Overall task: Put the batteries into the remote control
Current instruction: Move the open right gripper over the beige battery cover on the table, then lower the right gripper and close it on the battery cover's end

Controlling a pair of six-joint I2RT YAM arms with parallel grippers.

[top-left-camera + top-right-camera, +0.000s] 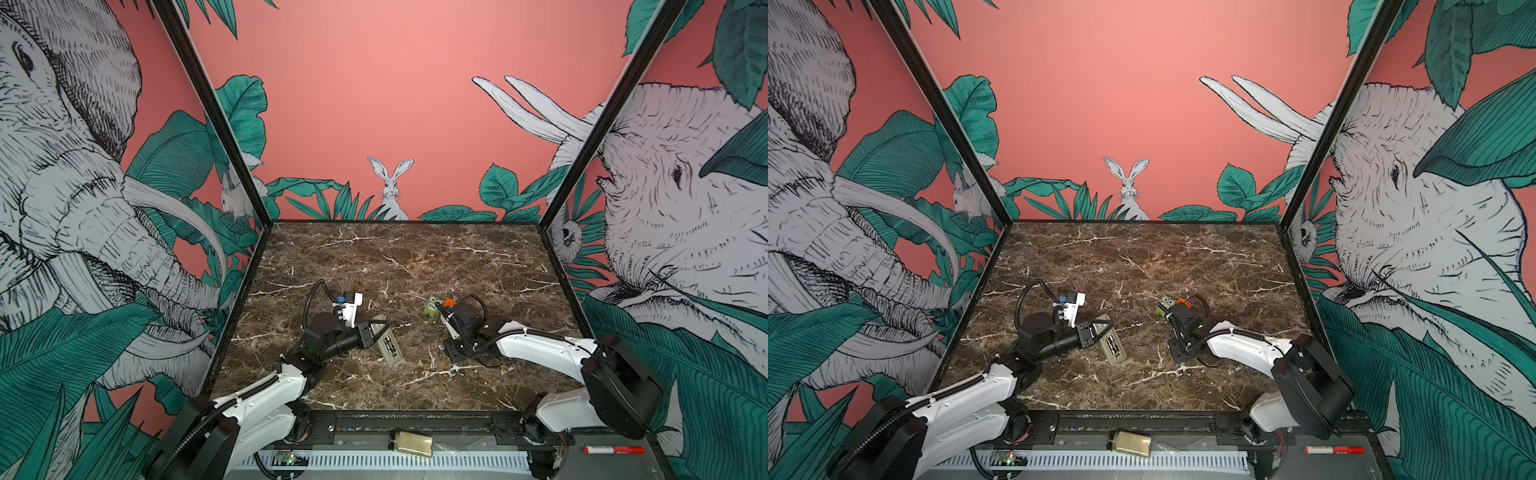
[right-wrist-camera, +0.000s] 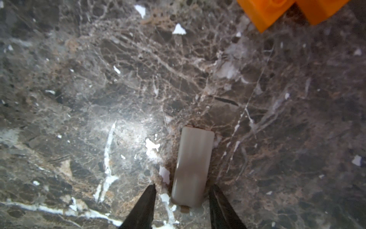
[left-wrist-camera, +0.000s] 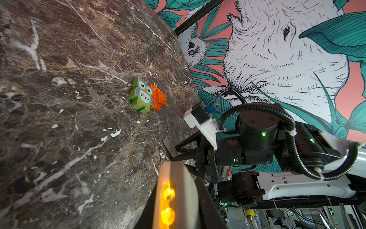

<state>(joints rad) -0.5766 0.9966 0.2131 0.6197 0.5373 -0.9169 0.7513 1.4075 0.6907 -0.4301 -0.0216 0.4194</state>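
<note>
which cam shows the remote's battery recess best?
Both top views: the remote is turned back-up, with the recess facing the camera and something dark inside. Left wrist shows only one blurred end, close up. Right wrist doesn't show it.

**Both top views**, 2 eyes of 1 camera head: set high at the front edge, looking down and back over the whole marble tabletop (image 1: 415, 257) (image 1: 1142, 257).

**Left wrist view:** low and oblique, past the remote control (image 3: 176, 194) close in front, toward the owl block (image 3: 141, 96), orange brick (image 3: 159, 97) and right arm (image 3: 297, 184).

**Right wrist view:** very near, straight down on marble. The orange brick (image 2: 265, 13) is shared with the left wrist view.
</note>
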